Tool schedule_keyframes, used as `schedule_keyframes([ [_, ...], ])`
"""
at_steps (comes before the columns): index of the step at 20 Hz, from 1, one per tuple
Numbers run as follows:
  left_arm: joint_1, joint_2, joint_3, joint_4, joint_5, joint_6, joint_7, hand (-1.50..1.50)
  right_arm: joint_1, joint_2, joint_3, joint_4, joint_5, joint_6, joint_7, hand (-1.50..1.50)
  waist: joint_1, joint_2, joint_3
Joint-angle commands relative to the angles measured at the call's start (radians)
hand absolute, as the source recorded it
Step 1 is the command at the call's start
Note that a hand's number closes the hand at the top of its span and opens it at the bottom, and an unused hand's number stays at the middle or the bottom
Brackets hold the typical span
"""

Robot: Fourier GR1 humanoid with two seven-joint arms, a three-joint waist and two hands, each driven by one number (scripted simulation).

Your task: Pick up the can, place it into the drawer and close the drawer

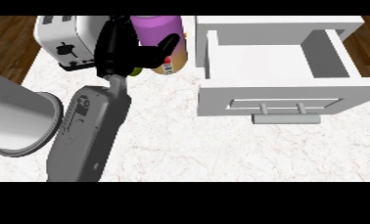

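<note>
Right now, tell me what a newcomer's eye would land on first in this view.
First, the left hand at upper centre-left, its thumb and fingers curled round the pink-topped can. Next, the open white drawer at the right, its inside showing and its handle toward the viewer. A white toaster stands at the upper left, just behind the hand.

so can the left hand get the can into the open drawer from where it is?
Probably yes. The left hand is at the can, thumb curled round it; the drawer stands open, and bare counter lies between them.
</note>
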Motion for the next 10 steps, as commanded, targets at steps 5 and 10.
schedule_keyframes([
  [5,-0.174,-0.014,-0.061,0.108,0.025,0.117,0.022,1.5,0.011,0.008,0.013,0.041,0.013,0.027,-0.049,-1.5,-0.005,0.0,0.0],
  [10,-0.374,-0.014,-0.085,0.307,0.07,0.201,-0.027,1.5,-0.041,0.001,0.002,-0.015,0.014,-0.011,0.032,-1.5,-0.018,0.004,0.0],
])
